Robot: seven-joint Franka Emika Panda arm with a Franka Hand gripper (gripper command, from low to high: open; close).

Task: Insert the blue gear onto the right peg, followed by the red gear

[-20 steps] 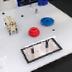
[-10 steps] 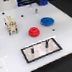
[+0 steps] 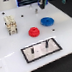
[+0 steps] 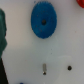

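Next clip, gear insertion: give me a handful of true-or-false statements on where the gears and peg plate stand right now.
1. The blue gear lies flat on the white table. True.
2. The red gear is already seated on the right peg. False: it rests on the table, apart from the base plate.
3. The blue gear is stacked on the red gear. False: they lie apart, side by side.
4. The right peg carries no gear. True.
5. In the exterior view, the red gear lies left of the blue gear. True.
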